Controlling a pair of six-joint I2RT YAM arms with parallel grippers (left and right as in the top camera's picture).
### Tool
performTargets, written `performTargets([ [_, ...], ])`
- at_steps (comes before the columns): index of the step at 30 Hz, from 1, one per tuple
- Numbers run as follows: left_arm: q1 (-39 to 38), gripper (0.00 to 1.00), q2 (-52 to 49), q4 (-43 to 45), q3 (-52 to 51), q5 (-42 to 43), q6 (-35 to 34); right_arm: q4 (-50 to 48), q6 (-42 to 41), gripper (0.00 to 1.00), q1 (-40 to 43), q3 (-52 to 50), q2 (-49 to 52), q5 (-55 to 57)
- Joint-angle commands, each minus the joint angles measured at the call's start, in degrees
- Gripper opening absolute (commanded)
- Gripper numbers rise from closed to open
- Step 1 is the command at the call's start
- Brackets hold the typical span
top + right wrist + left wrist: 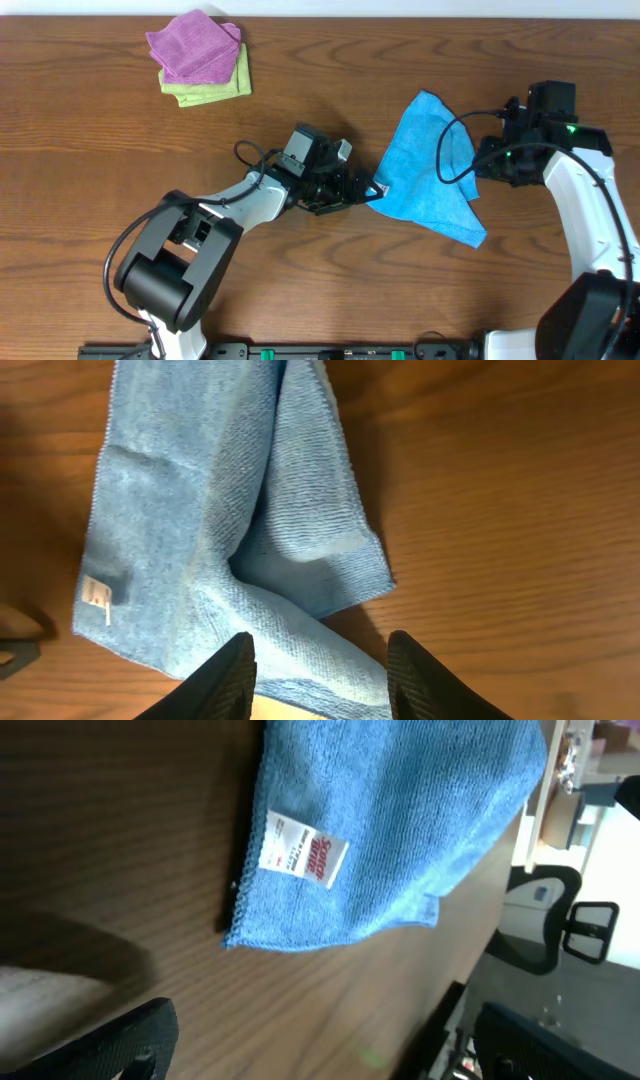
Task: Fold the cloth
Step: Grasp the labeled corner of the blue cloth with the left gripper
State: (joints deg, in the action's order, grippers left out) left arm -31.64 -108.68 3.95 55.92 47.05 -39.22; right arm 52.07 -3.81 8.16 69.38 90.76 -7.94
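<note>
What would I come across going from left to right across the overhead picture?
stack of purple and green cloths → left gripper → blue cloth → right gripper

- Overhead: fixed above the table (330, 300), looking straight down, far enough to take in the left arm (235, 205) and the right arm (585, 195).
- Left wrist: low and close, facing right across the cloth (400, 810) at its left corner.
- Right wrist: close, looking steeply down, facing left.
- All three share the cloth; both wrist views catch its white tag (303, 850).
</note>
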Motion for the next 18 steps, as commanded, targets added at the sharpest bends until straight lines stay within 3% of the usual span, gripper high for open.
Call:
performTargets([
  [1,-0.87,0.96,-0.74,1.16,0.83,-2.49,-0.70,0.04,0.72,0.43,0.33,0.96,-0.52,-1.57],
  [18,-1.95,0.99,-3.34,6.47,0.83,-4.94,-5.31,0.04,0.70,0.43,0.33,0.96,-0.52,-2.69],
])
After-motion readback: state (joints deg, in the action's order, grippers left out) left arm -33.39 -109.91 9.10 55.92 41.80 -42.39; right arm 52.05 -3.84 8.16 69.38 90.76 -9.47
